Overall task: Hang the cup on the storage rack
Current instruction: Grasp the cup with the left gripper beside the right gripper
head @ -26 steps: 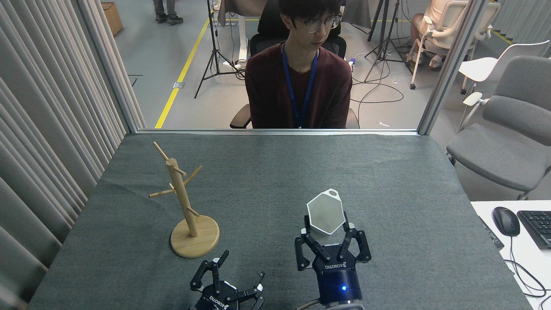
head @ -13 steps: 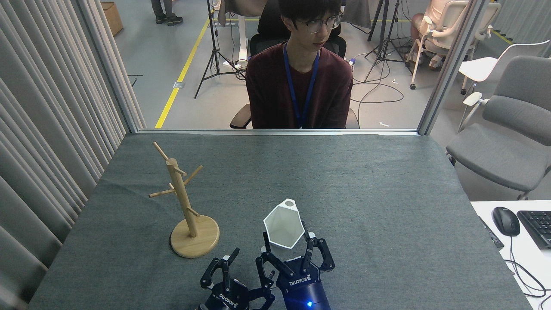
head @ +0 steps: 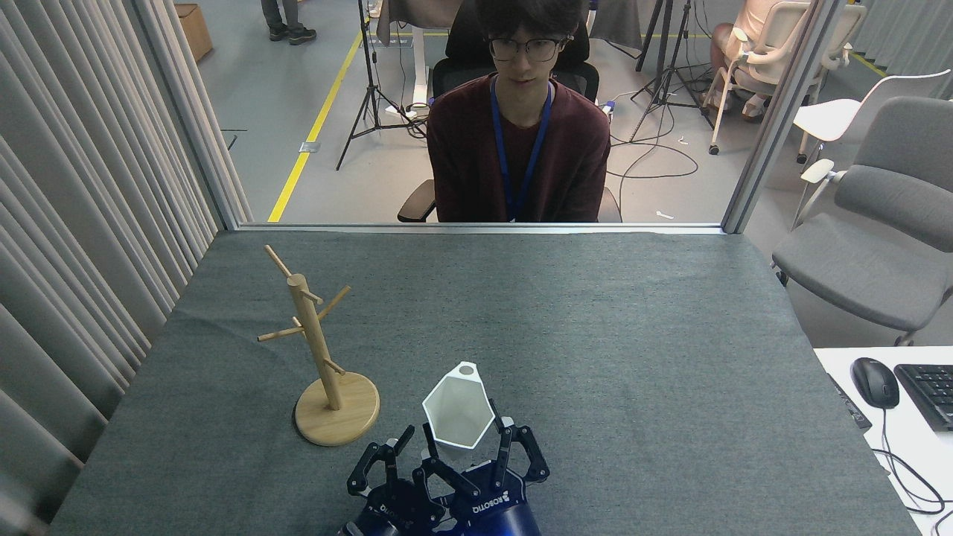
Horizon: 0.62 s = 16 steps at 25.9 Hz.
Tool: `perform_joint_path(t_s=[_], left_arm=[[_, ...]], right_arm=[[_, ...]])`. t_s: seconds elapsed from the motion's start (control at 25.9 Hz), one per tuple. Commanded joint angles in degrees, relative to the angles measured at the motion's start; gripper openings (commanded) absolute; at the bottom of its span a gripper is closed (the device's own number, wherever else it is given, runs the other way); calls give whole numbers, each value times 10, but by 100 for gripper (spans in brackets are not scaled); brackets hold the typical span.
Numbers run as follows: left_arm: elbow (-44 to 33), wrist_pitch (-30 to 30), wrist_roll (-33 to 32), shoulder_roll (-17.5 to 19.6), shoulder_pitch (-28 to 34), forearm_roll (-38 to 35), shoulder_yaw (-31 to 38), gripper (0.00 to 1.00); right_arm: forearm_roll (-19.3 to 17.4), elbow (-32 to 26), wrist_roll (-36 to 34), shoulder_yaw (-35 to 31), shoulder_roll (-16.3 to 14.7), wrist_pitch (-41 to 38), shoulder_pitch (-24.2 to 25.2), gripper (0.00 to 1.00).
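Observation:
The white faceted cup (head: 459, 406) is held above the table near the front edge, its hexagonal mouth facing up toward me and its holed tab at the far side. My right gripper (head: 465, 445) is shut on the cup's lower part. Just left of it, partly hidden behind the right gripper, my left gripper (head: 397, 454) stands open with nothing in it. The storage rack (head: 316, 348), a light wooden pole with thin angled pegs on a round disc base, stands left of the cup, about a hand's width away.
A person in a dark red top (head: 519, 145) sits behind the table's far edge. Grey curtains (head: 82, 223) line the left side. A grey chair (head: 878, 231) and a white desk with a mouse (head: 874, 381) are on the right.
My right gripper has carried the cup leftward and toward the front edge, closer to the rack. It now overlaps my left gripper, which shifted slightly right. The person's head turned.

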Motion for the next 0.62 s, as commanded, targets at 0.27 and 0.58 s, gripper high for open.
perform_joint_path(t_s=[0.27, 0.58], left_arm=[[0, 0, 0, 1, -9, 1, 1, 100], [1, 1, 1, 2, -16, 2, 2, 100]], right_arm=[[12, 2, -1, 24, -2, -6, 10, 72], [22, 1, -2, 32, -4, -6, 27, 72]])
